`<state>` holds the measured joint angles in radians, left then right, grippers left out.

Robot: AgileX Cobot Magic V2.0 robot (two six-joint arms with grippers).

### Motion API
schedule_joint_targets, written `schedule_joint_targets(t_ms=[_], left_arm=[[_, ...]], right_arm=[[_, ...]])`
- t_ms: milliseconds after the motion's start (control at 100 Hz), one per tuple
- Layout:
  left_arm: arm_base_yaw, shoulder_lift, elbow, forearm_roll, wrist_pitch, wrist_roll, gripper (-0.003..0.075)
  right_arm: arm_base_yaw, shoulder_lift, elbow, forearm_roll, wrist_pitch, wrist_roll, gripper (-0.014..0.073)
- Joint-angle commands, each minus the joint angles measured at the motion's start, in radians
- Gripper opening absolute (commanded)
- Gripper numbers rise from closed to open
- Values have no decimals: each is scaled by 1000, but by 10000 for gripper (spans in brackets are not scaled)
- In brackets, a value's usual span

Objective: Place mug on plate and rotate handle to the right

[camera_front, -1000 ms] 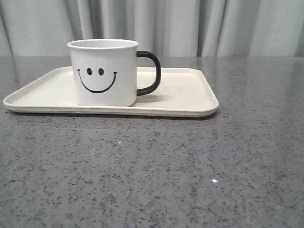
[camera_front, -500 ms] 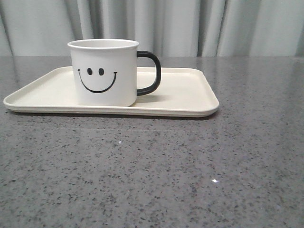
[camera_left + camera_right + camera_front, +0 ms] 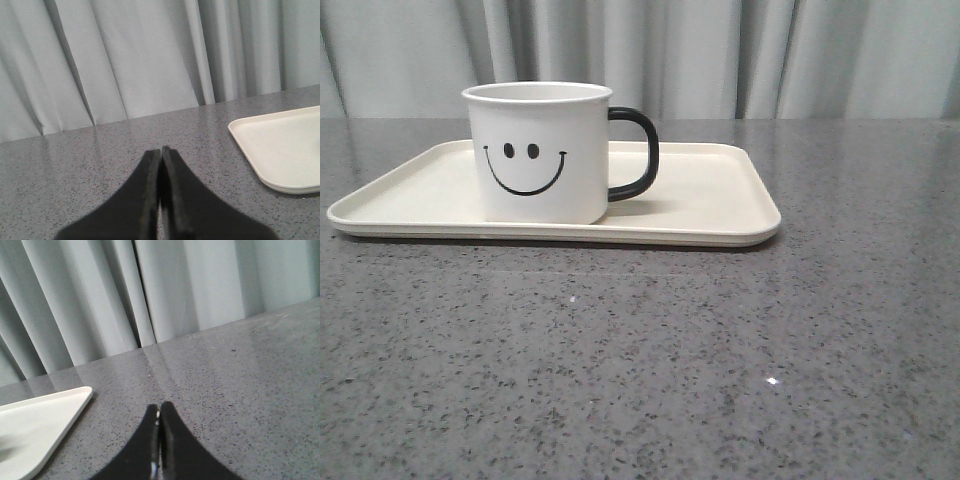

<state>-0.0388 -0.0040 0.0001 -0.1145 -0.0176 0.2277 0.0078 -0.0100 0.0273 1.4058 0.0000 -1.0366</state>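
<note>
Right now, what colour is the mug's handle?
Glossy black handle on the white mug; front view shows it best.

No change can be made out in the front view between the earlier pictures and now. The mug (image 3: 538, 153) is found at the same spot on the plate (image 3: 720, 200), with no shift, tilt or turn to be detected. The handle (image 3: 638, 153) is pointed to the same side as before, and the smiley face is shown at the same angle. No arm or gripper has been brought into the front view. For the wrist views no earlier pictures are given, so nothing can be said of any movement of the left gripper (image 3: 161, 150) or the right gripper (image 3: 159, 407).
</note>
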Motion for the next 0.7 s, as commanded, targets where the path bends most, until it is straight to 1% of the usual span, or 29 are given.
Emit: schedule_joint_targets(t_ms=[0, 450, 690], left_arm=[[1, -30, 9, -5, -82, -8, -20], [1, -30, 9, -5, -82, -8, -20], [1, -30, 9, -5, -82, -8, -20]], right_arm=[[1, -22, 0, 1, -5, -14, -110], [0, -22, 0, -21, 6, -15, -110], [0, -22, 0, -21, 47, -15, -110]])
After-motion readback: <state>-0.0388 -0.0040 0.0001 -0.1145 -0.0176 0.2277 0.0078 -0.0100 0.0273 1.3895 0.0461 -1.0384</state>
